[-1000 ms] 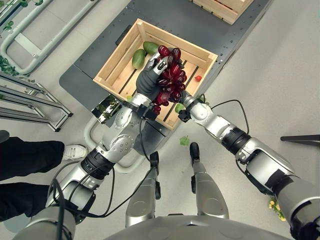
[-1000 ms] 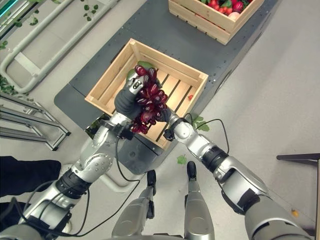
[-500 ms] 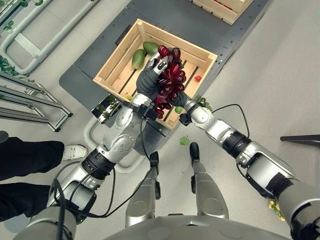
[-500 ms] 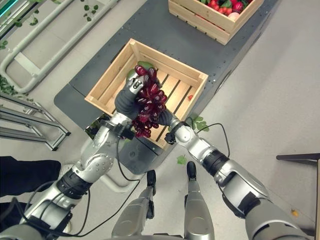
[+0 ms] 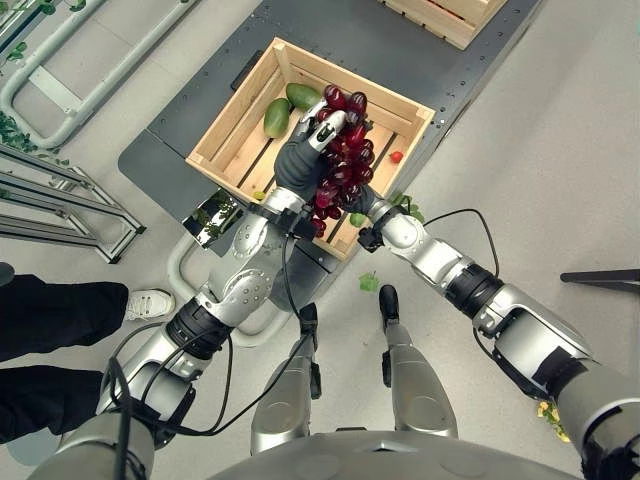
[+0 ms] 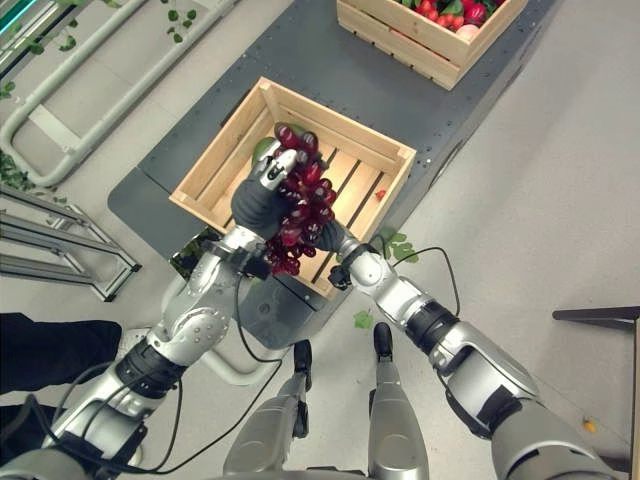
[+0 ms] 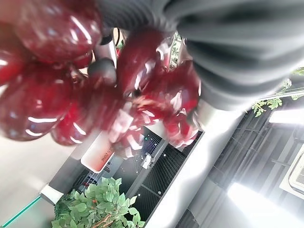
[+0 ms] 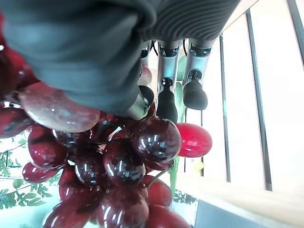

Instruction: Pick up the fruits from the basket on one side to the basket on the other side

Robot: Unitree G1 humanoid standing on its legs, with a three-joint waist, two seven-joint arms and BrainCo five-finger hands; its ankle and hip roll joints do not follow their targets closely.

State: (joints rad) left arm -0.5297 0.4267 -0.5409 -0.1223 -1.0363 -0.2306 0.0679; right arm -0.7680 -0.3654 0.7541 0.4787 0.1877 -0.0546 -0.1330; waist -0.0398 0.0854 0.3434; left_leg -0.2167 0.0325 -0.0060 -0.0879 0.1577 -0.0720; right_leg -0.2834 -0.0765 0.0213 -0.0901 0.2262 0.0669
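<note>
Glossy, smooth dark-red skins on the grape bunch point(image 5: 338, 150), catching highlights. Pale unfinished slatted wood on the crate point(image 5: 232, 120). Matt green skin on the two mangoes point(image 5: 277, 117). Dark ribbed matt cover on the left hand point(image 5: 298, 160). Matt grey metal platform point(image 5: 210, 75), studded along its edges.

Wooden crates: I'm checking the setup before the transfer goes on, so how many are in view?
2. One crate sits on the dark platform below the grape bunch, with two green fruits inside. A second crate, holding red produce, sits farther back on the platform, partly cut off.
</note>
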